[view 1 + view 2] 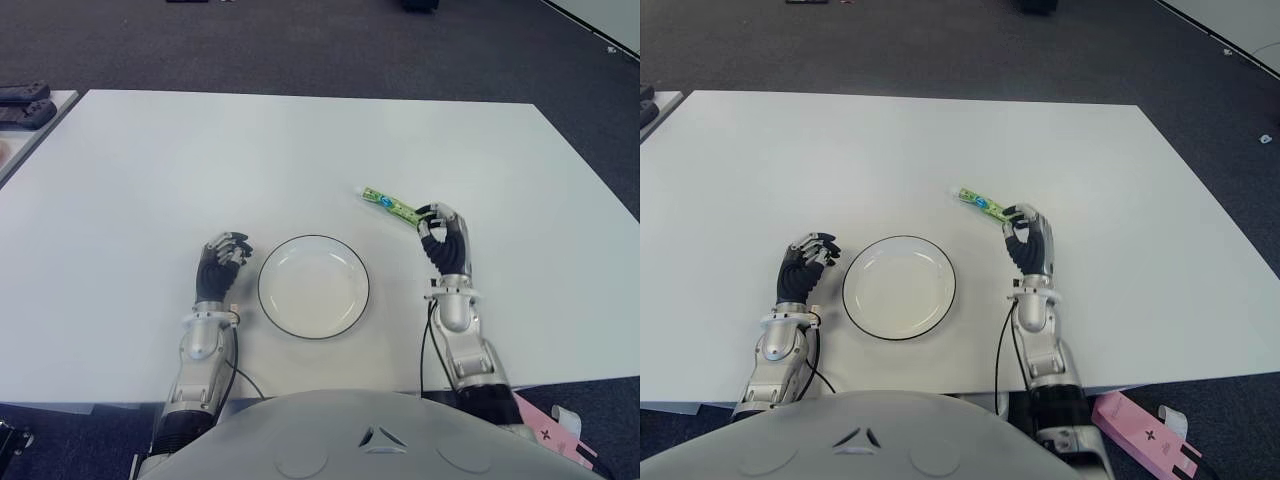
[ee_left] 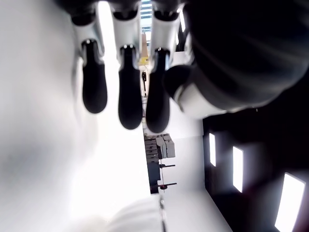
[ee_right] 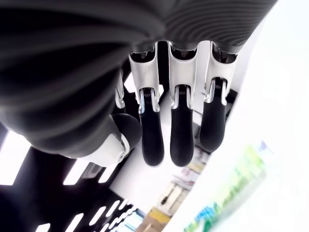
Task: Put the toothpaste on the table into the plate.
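A small green toothpaste tube [image 1: 388,205] lies flat on the white table [image 1: 300,150], to the right of and beyond the plate. The white plate [image 1: 300,290] with a thin dark rim sits near the front edge and holds nothing. My right hand [image 1: 441,232] is at the tube's near end, fingers relaxed and closed on nothing. In the right wrist view the tube [image 3: 231,193] shows beyond the fingertips [image 3: 182,145], outside the grasp. My left hand [image 1: 222,260] shows just left of the plate, fingers loosely bent and holding nothing.
Dark devices [image 1: 25,105] lie on a neighbouring surface at the far left. A pink box [image 1: 1145,432] sits on the floor beside my right arm. Dark carpet surrounds the table, whose front edge runs just behind both wrists.
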`<state>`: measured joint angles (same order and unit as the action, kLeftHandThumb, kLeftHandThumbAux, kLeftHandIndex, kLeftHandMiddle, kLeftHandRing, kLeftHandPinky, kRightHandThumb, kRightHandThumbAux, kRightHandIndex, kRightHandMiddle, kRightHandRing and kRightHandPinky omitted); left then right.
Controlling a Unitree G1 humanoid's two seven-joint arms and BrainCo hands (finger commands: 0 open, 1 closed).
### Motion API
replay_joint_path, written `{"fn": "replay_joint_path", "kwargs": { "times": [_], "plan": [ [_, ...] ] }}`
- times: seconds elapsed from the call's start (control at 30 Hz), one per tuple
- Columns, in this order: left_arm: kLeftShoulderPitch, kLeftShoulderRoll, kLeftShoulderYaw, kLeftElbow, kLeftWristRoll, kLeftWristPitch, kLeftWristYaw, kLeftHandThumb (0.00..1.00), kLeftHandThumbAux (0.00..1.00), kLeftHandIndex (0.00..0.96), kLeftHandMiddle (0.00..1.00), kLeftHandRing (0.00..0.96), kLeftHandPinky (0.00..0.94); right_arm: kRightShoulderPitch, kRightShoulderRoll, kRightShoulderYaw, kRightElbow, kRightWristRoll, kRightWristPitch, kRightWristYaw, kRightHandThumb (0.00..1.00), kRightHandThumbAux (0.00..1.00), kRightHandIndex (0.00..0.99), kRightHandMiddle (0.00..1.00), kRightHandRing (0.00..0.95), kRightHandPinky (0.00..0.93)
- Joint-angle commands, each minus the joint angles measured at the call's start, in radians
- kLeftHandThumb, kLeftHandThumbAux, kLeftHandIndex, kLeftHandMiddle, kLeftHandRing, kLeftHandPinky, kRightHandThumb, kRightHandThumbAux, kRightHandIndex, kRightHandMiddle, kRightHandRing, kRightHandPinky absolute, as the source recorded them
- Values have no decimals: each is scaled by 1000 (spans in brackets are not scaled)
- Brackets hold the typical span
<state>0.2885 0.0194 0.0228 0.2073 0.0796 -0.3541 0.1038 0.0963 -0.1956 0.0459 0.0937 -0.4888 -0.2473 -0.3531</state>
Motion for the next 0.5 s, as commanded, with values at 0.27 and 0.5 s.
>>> {"fn": "replay_joint_path", "kwargs": {
  "times": [0.27,0.5],
  "plan": [
    [9,-12,-1,36,12,26,19,704,722,430,532,534,528,-234,-162,40,253,-71,4,78,524,651,189,157,168,165],
    [8,-13,-1,45,17,24,27,704,722,430,536,540,537,-362,-215,114,382,-121,0,119,556,563,70,50,59,89]
  ]
}}
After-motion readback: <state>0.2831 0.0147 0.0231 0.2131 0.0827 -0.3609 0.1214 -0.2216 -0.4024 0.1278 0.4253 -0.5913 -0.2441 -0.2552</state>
